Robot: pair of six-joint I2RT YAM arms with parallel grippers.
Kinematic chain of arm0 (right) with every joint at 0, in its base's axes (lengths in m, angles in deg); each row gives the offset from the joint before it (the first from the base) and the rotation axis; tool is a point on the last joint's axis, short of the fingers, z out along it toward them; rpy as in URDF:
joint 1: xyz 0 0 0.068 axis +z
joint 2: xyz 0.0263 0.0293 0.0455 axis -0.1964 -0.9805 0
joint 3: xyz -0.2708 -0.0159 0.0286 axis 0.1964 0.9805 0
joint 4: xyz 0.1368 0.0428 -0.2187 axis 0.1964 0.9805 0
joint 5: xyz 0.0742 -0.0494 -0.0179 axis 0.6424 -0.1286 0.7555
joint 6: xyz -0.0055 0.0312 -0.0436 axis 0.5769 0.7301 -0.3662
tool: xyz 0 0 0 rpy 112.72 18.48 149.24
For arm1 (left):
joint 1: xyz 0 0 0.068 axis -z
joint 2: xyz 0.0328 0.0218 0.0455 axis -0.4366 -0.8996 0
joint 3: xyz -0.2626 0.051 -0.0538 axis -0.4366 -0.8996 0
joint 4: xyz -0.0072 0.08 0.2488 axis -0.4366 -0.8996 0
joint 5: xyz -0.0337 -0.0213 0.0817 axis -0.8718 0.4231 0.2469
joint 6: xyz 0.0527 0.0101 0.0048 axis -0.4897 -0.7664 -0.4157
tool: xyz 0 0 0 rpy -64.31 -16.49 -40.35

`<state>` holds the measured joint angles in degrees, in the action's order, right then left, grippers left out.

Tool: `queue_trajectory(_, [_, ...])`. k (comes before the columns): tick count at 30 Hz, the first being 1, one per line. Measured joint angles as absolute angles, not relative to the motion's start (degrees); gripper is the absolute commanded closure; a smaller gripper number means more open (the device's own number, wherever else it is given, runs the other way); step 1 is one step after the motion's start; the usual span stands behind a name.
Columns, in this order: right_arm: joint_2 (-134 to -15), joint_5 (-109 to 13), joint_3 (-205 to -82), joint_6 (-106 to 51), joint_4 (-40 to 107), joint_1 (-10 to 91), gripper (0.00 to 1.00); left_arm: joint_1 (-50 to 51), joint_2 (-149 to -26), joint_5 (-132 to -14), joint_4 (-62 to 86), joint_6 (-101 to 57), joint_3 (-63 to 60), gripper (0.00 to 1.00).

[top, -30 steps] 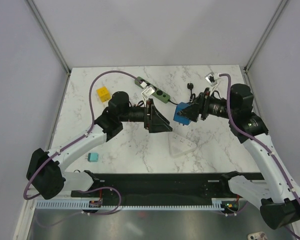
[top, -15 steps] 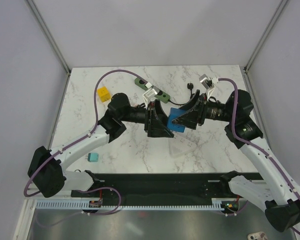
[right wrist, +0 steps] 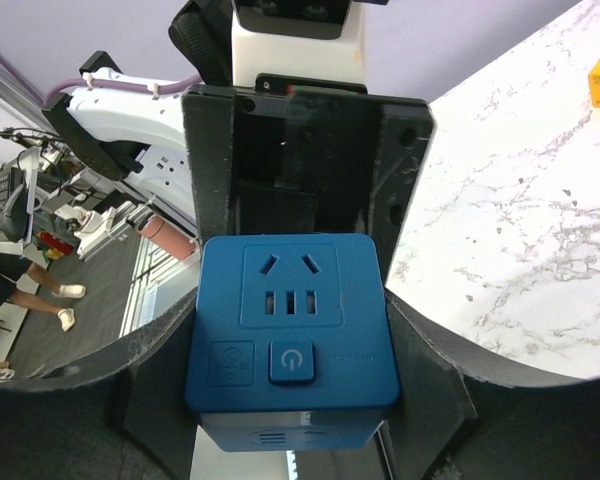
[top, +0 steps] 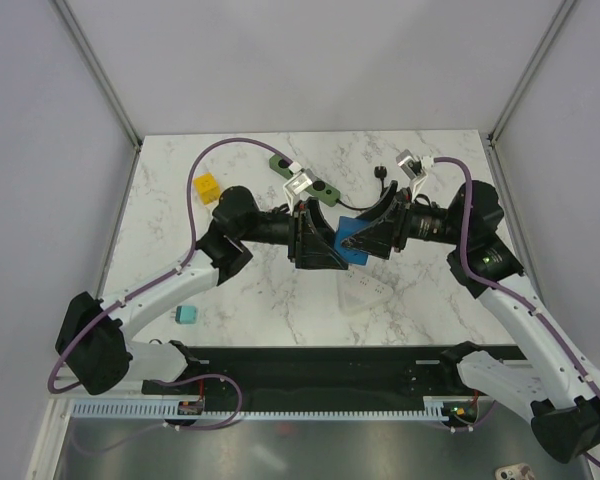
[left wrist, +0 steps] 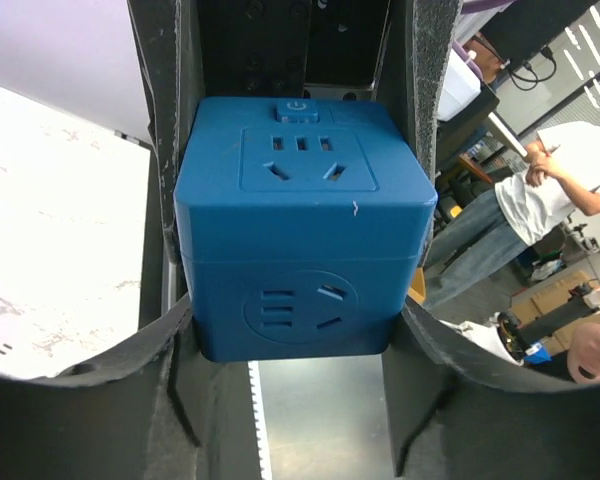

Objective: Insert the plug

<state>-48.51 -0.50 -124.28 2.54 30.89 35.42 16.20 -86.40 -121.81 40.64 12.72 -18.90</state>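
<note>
Blue socket cube (left wrist: 300, 250) hangs in the air over the marble table (top: 230, 300), pinched from both sides. Left gripper (top: 335, 243) has its fingers pressed on the cube's side walls, and right gripper (top: 358, 238) clamps it from the opposite end. Black plug (top: 382, 173) lies on the table behind the grippers, apart from both and untouched.

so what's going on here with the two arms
The two arms meet over the middle of the table. The left tool and the right tool come from opposite directions and both clamp the same blue socket cube, held up between them. The black plug lies untouched on the table behind.
</note>
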Motion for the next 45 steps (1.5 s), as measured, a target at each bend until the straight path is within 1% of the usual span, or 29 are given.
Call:
queue_trajectory(1, [-48.5,-0.7,-124.3,2.5,31.1,35.4,0.74,16.2,-86.4,-121.9,40.8,12.8,-18.9,0.7])
queue_trajectory(2, [-48.5,-0.7,-124.3,2.6,31.2,35.4,0.68,16.2,-86.5,-121.9,40.8,12.8,-18.9,0.74])
queue_trajectory(3, [-48.5,-0.8,-124.3,2.5,31.3,35.4,0.59,16.2,-86.6,-121.9,40.8,12.9,-18.9,0.79])
queue_trajectory(5, [-48.5,-1.0,-124.3,2.5,31.8,35.4,0.52,16.2,-86.7,-122.0,40.8,12.9,-18.9,0.85])
queue_trajectory(6, [-48.4,-1.2,-124.3,2.4,32.1,35.4,0.36,16.2,-86.8,-122.0,40.8,12.9,-18.9,0.91])
queue_trajectory(7, [-48.2,-1.4,-124.3,2.3,32.5,35.4,0.3,16.2,-86.8,-122.0,40.8,12.9,-18.9,0.98])
queue_trajectory(9, [-47.6,-2.3,-124.4,2.2,33.7,35.5,0.23,16.2,-86.9,-121.7,40.6,12.9,-18.9,0.98])
queue_trajectory(13, [-47.6,-5.6,-126.1,1.2,38.8,35.9,0.2,16.3,-86.8,-119.6,38.6,11.7,-18.7,0.98])
queue_trajectory(14, [-47.9,-7.1,-127.1,0.9,40.9,35.9,0.17,16.3,-86.8,-118.8,37.8,10.8,-18.5,0.98])
queue_trajectory(17, [-49.4,-11.3,-130.6,0.8,46.5,35.9,0.14,16.5,-86.3,-115.9,34.0,7.4,-17.8,0.98])
queue_trajectory(18, [-49.9,-12.9,-131.9,0.8,48.4,36.0,0.07,16.6,-85.9,-114.7,32.6,6.2,-17.7,0.98])
queue_trajectory(19, [-50.3,-14.1,-133.0,1.1,50.0,36.0,0.02,16.6,-85.4,-113.3,31.0,4.8,-17.6,0.98])
queue_trajectory(21, [-51.1,-17.4,-135.3,2.1,53.2,36.0,0.02,16.6,-84.1,-109.5,27.4,1.6,-17.6,0.98])
queue_trajectory(23, [-52.0,-20.3,-137.2,4.5,55.6,35.9,0.05,16.8,-82.6,-105.4,24.6,-1.5,-17.7,0.98])
queue_trajectory(26, [-52.6,-23.7,-139.0,9.3,58.8,36.0,0.07,16.9,-79.8,-97.2,21.1,-6.3,-18.7,0.98])
queue_trajectory(29, [-52.6,-28.0,-140.9,14.5,62.5,36.0,0.07,17.0,-77.5,-86.7,18.9,-12.0,-20.9,0.98])
queue_trajectory(31, [-52.6,-31.3,-142.5,17.1,65.6,36.0,0.05,17.6,-77.0,-80.7,18.3,-15.7,-22.0,0.98])
queue_trajectory(34, [-53.3,-35.6,-146.2,19.4,71.1,36.0,0.05,20.8,-77.0,-69.9,18.5,-24.1,-24.1,0.98])
queue_trajectory(39, [-55.7,-35.9,-148.5,21.9,75.6,36.0,0.07,28.0,-77.5,-54.0,22.8,-39.5,-27.7,0.98])
queue_trajectory(45, [-62.9,-33.8,-148.3,22.4,78.5,36.0,0.09,34.8,-79.9,-40.8,33.8,-57.6,-29.3,0.98])
